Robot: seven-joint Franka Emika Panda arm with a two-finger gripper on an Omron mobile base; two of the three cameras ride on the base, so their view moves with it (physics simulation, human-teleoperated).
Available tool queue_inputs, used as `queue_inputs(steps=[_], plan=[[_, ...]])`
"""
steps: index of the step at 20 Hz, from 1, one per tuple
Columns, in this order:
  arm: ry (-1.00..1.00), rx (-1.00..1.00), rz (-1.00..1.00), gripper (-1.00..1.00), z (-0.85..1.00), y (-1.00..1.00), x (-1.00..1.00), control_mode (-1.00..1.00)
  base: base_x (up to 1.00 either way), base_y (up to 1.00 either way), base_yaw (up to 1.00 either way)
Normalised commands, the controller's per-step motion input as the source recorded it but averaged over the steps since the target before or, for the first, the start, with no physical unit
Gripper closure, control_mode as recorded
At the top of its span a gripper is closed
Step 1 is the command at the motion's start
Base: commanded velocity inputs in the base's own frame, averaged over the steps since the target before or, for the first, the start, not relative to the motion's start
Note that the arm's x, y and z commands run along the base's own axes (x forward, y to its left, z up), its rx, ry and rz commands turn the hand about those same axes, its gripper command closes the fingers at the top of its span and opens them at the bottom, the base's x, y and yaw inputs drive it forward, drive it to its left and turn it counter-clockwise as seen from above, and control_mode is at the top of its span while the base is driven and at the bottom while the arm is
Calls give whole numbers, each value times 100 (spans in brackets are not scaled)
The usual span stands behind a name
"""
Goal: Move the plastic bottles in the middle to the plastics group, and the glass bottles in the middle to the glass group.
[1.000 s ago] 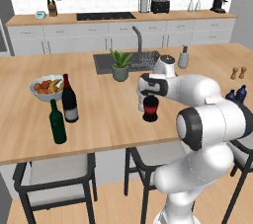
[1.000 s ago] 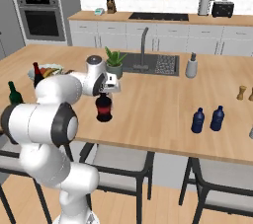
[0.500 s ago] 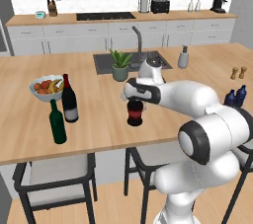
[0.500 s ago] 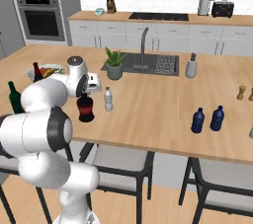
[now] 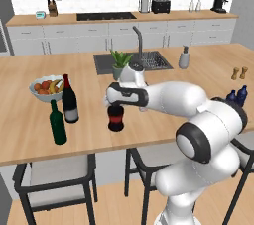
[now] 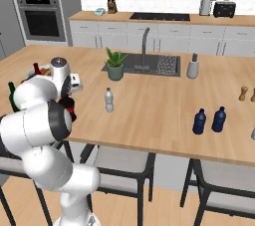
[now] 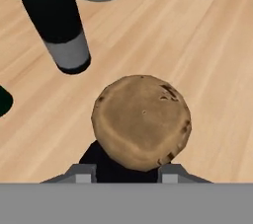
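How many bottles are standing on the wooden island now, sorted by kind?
Tall wine bottles: 2, dark green and black.
Squat black bottle: 1.
Dark blue bottles: 2.
Clear bottle: 1.
Total: 6.

The wooden island worktop (image 5: 30,135) carries a fruit bowl (image 5: 45,88) and two wine bottles (image 5: 69,101) toward its left end, a potted plant (image 5: 119,64) mid-worktop, two blue bottles (image 6: 209,120) near the right front edge.

Bare counter (image 5: 163,125) lies right of the wine bottles (image 5: 69,101), fruit bowl (image 5: 45,86) behind.
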Motion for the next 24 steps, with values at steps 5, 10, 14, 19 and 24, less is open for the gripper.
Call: queue_inputs(steps=[5, 10, 14, 19, 24], plan=[[0, 0, 19, 100, 0, 64, -9, -100, 0, 0, 0], [-5, 0, 17, 100, 0, 54, -10, -100, 0, 0, 0], [-8, 0, 15, 100, 0, 53, -1, -100, 0, 0, 0], [-8, 0, 14, 100, 0, 44, 1, -100, 0, 0, 0], [-5, 0, 11, 100, 0, 23, -2, -100, 0, 0, 0]])
